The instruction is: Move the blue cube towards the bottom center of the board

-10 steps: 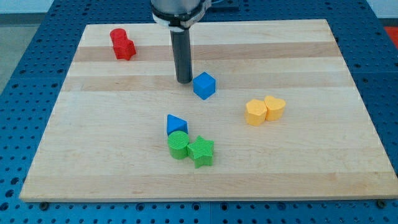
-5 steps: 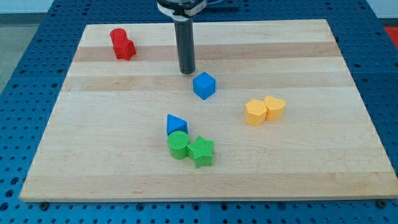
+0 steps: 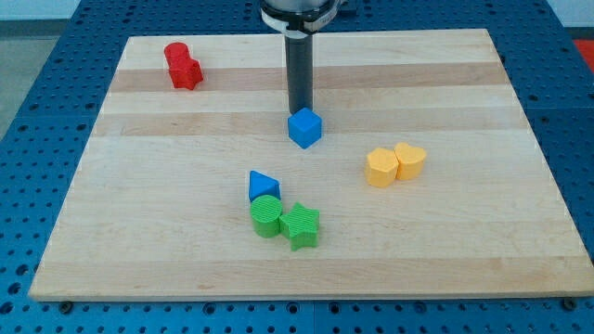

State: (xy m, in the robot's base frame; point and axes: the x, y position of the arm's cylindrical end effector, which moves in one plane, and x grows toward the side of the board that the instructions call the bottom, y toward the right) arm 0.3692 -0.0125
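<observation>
The blue cube [image 3: 304, 128] sits on the wooden board [image 3: 167, 232], a little above the board's middle. My tip [image 3: 299, 110] is the lower end of the dark rod, right at the cube's top edge, on the side toward the view's top. It looks to be touching the cube or nearly so.
A blue triangle [image 3: 262, 186] lies below the cube, touching a green cylinder [image 3: 266, 216], with a green star [image 3: 301, 226] beside the cylinder. Two yellow blocks [image 3: 395, 164] sit at the view's right. Two red blocks [image 3: 182, 65] sit at the top left.
My tip has moved from the cube's upper left toward the view's right, and now stands just behind the cube's top edge. The blue cube has not visibly moved.
</observation>
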